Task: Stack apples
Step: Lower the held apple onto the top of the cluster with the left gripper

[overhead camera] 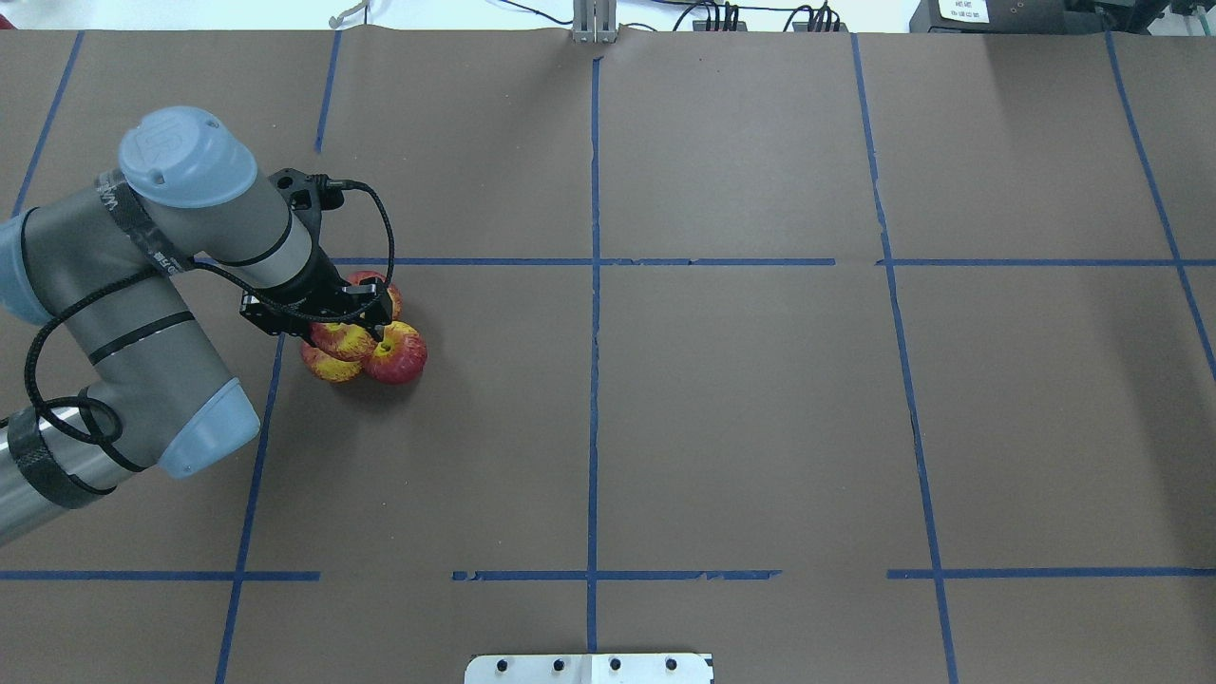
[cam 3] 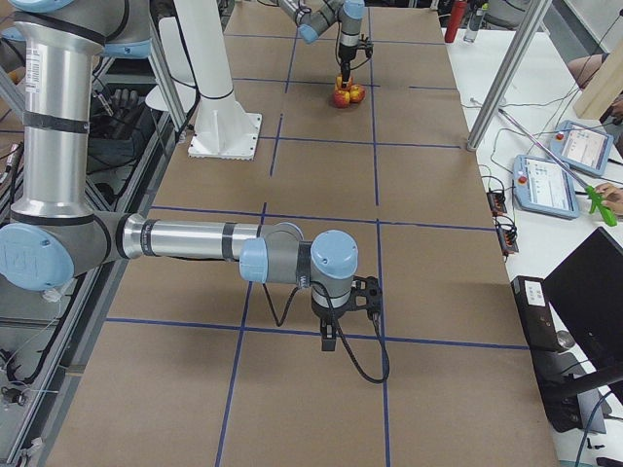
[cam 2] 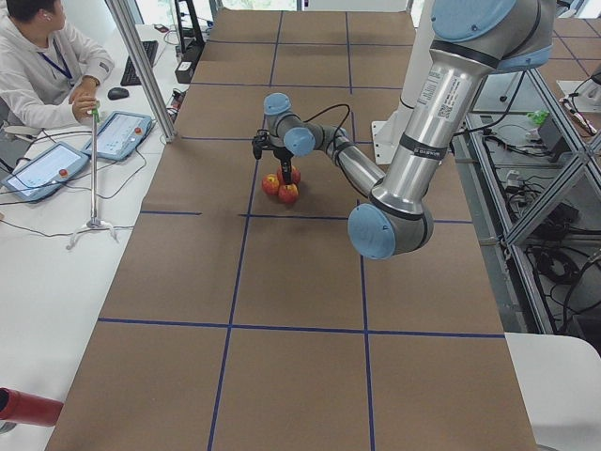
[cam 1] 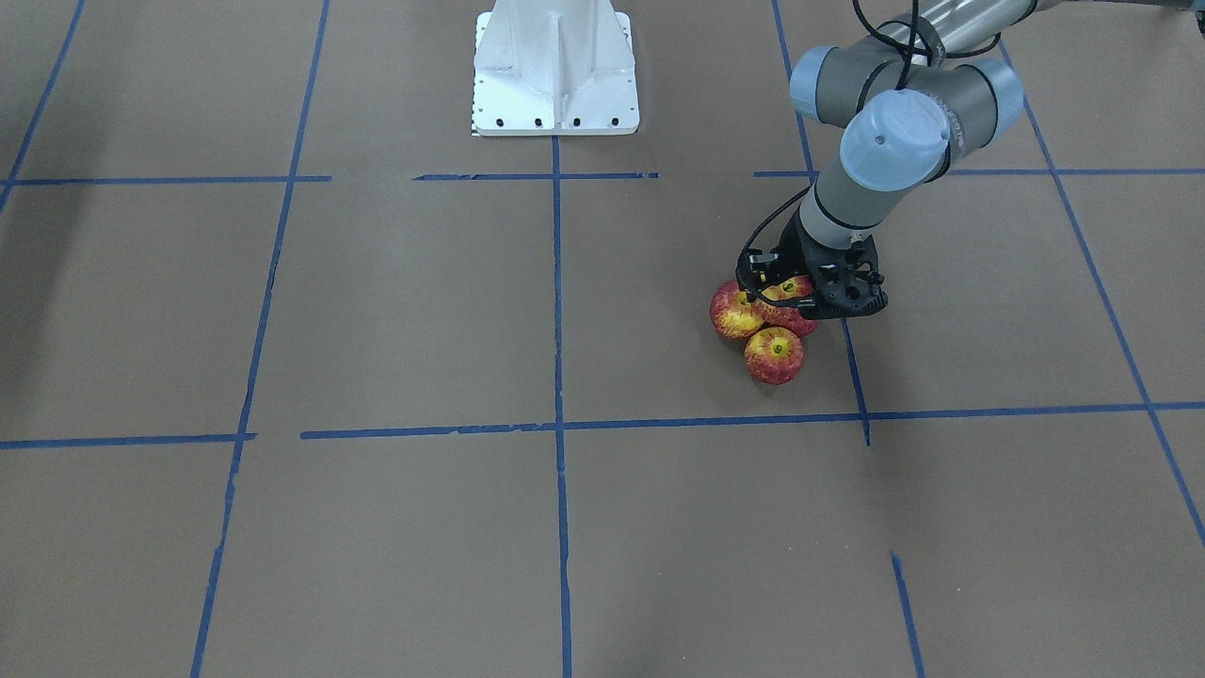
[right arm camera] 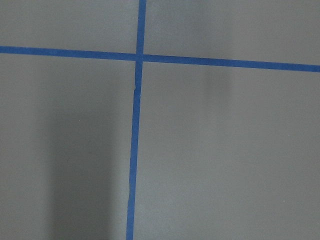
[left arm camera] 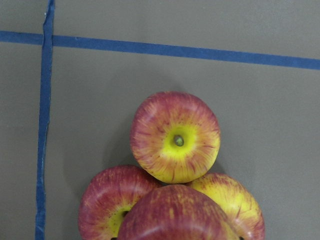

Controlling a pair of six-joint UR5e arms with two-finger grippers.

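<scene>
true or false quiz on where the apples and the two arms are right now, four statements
1. Three apples touch one another on the table, with a fourth apple above their middle. True.
2. The right arm hangs over the apples. False: the left gripper does; the right gripper is far off.
3. The right wrist view shows an apple. False: only table and blue tape.
4. Blue tape lines cross close to the apples. True.

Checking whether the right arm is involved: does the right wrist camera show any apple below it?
No, the right wrist view shows only the brown table cover crossed by blue tape lines.
</scene>
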